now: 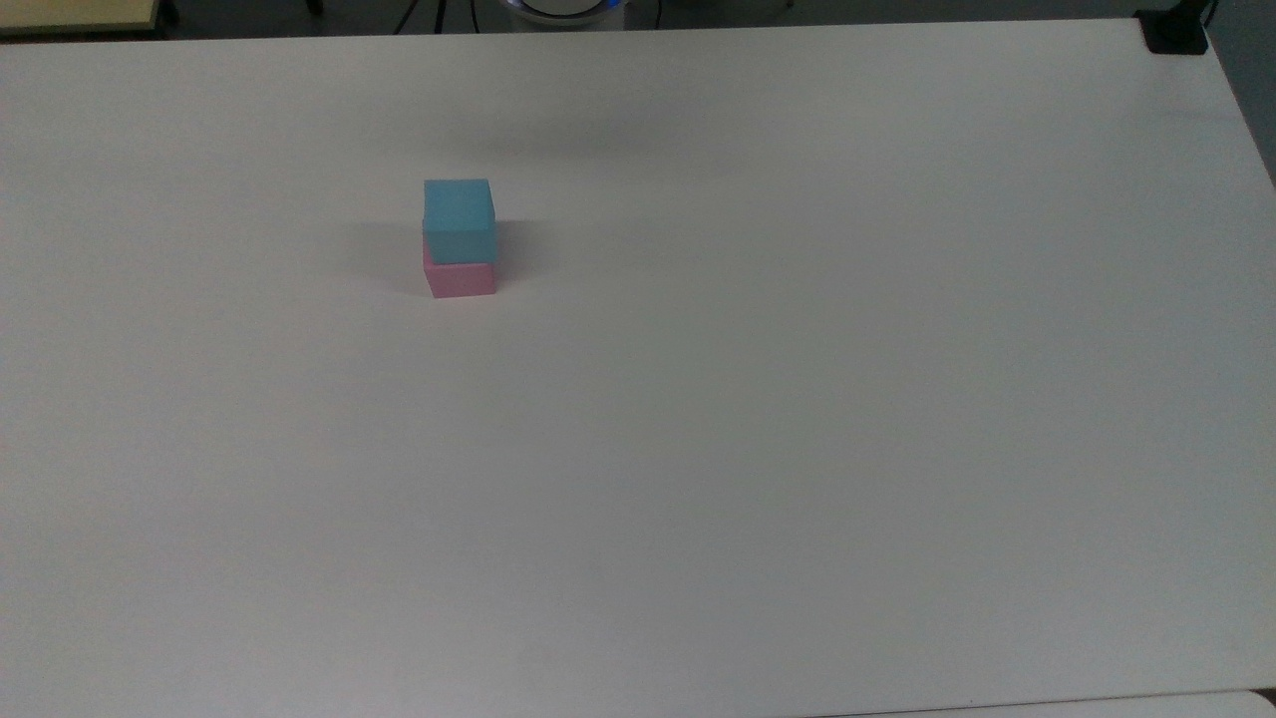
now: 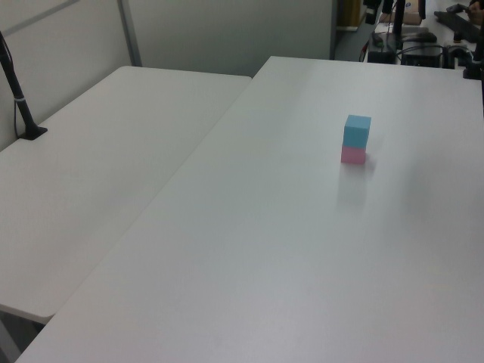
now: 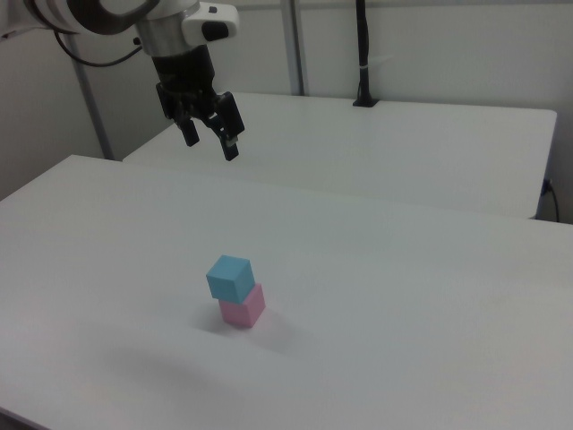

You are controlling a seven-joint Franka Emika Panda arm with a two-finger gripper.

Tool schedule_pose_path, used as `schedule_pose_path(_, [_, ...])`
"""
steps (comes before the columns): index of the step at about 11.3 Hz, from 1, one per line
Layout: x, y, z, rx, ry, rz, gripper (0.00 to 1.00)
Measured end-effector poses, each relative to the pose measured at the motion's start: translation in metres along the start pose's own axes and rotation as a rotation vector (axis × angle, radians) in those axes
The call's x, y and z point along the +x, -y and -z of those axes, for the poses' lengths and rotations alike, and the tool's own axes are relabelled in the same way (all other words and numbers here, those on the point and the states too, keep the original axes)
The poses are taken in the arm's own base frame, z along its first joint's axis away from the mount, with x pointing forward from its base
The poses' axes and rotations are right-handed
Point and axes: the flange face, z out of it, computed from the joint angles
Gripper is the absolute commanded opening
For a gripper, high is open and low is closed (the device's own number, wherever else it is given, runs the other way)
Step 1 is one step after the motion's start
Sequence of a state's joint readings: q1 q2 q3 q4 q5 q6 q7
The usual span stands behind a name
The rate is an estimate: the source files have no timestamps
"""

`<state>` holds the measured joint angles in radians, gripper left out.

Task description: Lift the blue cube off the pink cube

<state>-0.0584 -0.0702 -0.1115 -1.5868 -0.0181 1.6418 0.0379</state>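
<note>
We saw the gripper (image 3: 211,140) high above the white table (image 3: 430,296) in the right view, fingers apart, nothing btwn them, well apart from the cubes. The blue cube (image 3: 230,277) sat on top of the pink cube (image 3: 243,307), turned a bit relative to it. In the top view the stack stood left of centre. A second table (image 2: 98,166) adjoined w/ a black post (image 2: 17,91) on it.
</note>
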Motion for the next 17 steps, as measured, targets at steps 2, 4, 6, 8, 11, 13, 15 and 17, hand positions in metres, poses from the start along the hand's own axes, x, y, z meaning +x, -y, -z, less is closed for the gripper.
schedule_pose_path(2, [0.0, 0.0007, -0.0006, 0.0, 0.001, 0.001, 1.0])
schedule_pose_path(4, [0.0002, 0.0018, -0.0011, 0.0, 0.002, 0.003, 1.0])
schedule_pose_path(6, [0.0003, 0.002, -0.0015, 0.0, 0.003, 0.004, 1.0])
schedule_pose_path(8, [0.0005, 0.0021, -0.0018, 0.0, 0.003, 0.004, 1.0])
schedule_pose_path(11, [-0.0003, 0.0021, -0.0026, 0.0, 0.011, 0.004, 1.0])
schedule_pose_path(13, [-0.0025, 0.002, -0.0047, -0.001, 0.033, 0.004, 1.0])
schedule_pose_path(15, [-0.0025, 0.002, -0.0049, -0.001, 0.033, 0.004, 1.0])
schedule_pose_path(17, [-0.0023, 0.0021, -0.0053, -0.001, 0.034, 0.011, 1.0])
